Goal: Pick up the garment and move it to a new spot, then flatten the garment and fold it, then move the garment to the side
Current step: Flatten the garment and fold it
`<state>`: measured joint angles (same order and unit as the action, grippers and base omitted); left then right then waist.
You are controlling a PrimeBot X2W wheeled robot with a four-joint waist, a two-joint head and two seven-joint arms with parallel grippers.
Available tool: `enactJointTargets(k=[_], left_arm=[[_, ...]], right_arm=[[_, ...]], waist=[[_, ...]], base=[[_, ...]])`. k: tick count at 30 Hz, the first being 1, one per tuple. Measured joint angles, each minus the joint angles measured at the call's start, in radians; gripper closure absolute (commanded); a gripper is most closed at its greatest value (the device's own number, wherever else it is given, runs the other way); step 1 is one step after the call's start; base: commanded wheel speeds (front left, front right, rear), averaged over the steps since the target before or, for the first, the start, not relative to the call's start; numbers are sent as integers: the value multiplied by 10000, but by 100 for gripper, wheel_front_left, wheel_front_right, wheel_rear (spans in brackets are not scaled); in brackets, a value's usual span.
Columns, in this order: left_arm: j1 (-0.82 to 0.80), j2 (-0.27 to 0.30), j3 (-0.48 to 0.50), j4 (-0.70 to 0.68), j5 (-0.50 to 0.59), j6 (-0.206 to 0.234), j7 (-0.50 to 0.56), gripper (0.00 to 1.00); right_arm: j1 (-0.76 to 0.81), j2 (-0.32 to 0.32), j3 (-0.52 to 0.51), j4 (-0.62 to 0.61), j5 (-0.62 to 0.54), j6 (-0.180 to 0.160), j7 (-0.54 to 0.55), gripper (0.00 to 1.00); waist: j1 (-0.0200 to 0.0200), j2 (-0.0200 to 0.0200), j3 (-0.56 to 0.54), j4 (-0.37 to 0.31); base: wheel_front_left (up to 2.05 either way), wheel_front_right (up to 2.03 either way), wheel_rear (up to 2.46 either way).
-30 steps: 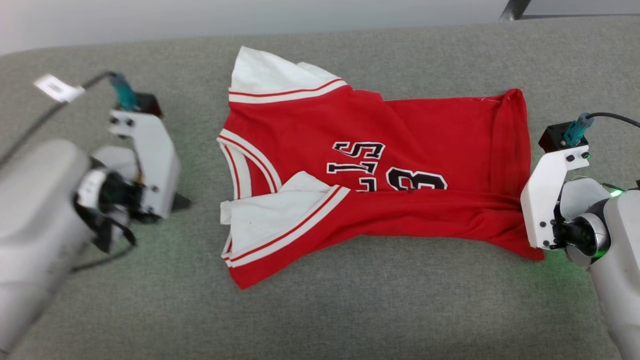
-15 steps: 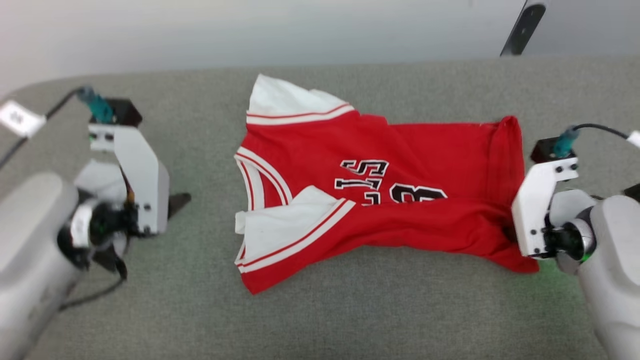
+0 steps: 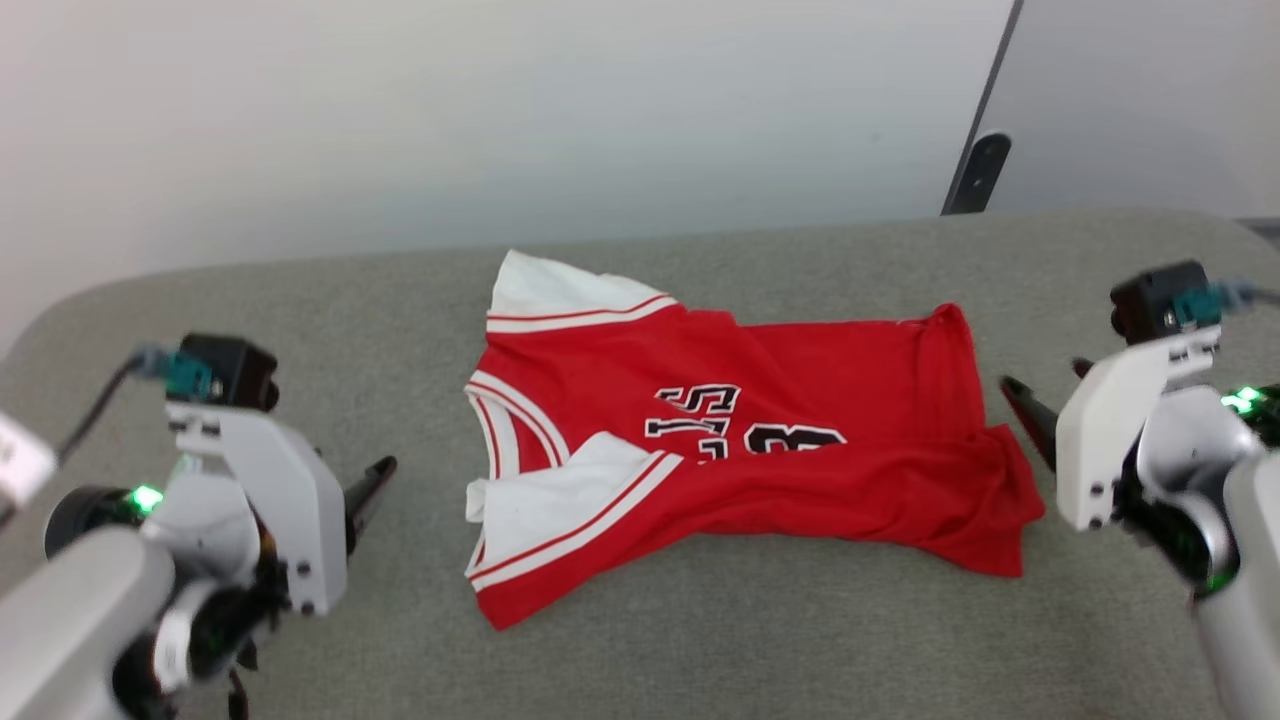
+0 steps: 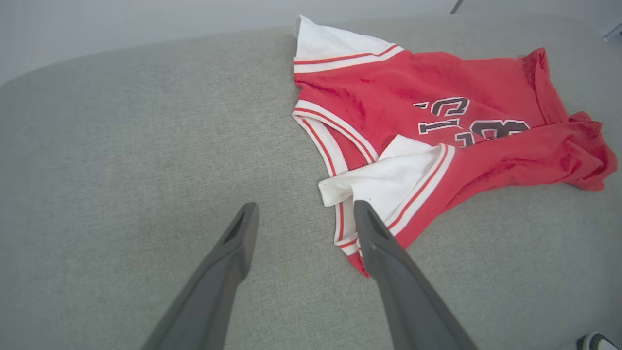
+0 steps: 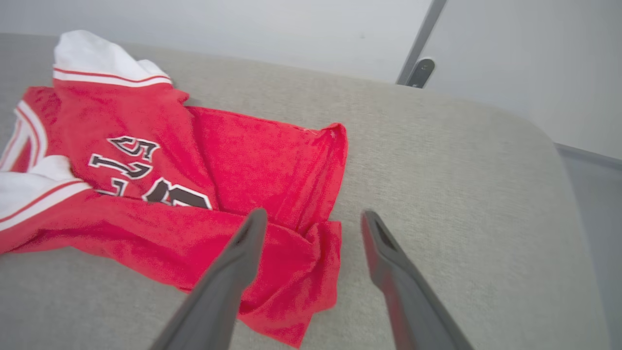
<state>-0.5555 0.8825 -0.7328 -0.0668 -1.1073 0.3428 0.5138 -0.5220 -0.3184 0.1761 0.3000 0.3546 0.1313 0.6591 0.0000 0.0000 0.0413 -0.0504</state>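
While both open, empty, left gripper [image 4: 305, 206] and right gripper [image 5: 314, 212] beside garment [image 3: 620, 380] on cushion [image 3: 800, 630].

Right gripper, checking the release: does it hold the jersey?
No, the right gripper stands open near the jersey, nothing between its fingers.

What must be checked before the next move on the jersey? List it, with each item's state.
1. Left claw open and empty: ok.
2. Right claw open, gripping nothing: ok.
3. Jersey lying flat: not ok; its near side is folded over the lettering.
4. Hem corner smooth: not ok; it is bunched beside the right claw.
5. Near sleeve spread out: not ok; it is folded in over the front.
6. Bare grey surface around the jersey: ok.
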Motion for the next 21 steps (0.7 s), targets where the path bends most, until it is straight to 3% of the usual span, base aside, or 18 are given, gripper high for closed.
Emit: enactJointTargets(k=[5,10,12,17,21], left_arm=[[1016,88,251,-834,518,151,-1881,0],[2101,-25,746,-1465,1116,295,-4387,0],[2660,-236,892,-1578,1212,594,-5233,0],[3705,-619,926,-1676,1524,537,-6876,0],[4065,-924,803,-1499,1106,295,-6863,0]], right_arm=[[1335,173,-226,-1064,-159,2,-3198,0],[2638,529,-307,-1720,-802,2,-5591,0],[3082,685,-301,-1908,-953,2,-6218,0],[3913,1087,-464,-2176,-1162,2,-7361,0],[4170,1237,-654,-2171,-1158,2,-7407,0]], waist=[[0,0,-228,-244],[0,0,-322,-484],[0,0,-351,-565],[0,0,-377,-673],[0,0,-320,-716]], base=[[0,0,0],[0,0,0],[0,0,0],[0,0,0],[0,0,0]])
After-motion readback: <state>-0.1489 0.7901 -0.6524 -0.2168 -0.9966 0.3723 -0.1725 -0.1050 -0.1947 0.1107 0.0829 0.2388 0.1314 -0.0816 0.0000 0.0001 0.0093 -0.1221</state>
